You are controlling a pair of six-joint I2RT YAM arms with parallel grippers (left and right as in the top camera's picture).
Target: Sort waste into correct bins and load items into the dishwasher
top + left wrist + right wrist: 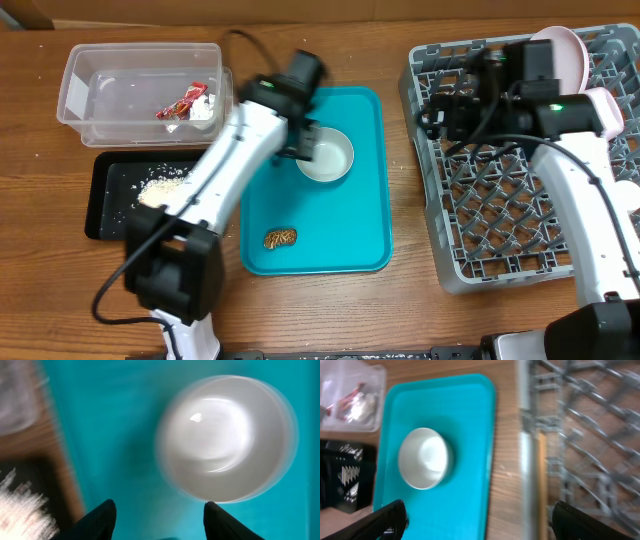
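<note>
The bowl sits mouth-up on the teal tray; left fingers and right fingers gape empty.

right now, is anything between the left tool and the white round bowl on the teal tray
Nothing visible. The left tool is open just short of the white round bowl, with only bare teal plastic tray between them.

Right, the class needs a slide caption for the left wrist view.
Open left gripper poised at a white bowl on the teal tray.
</note>
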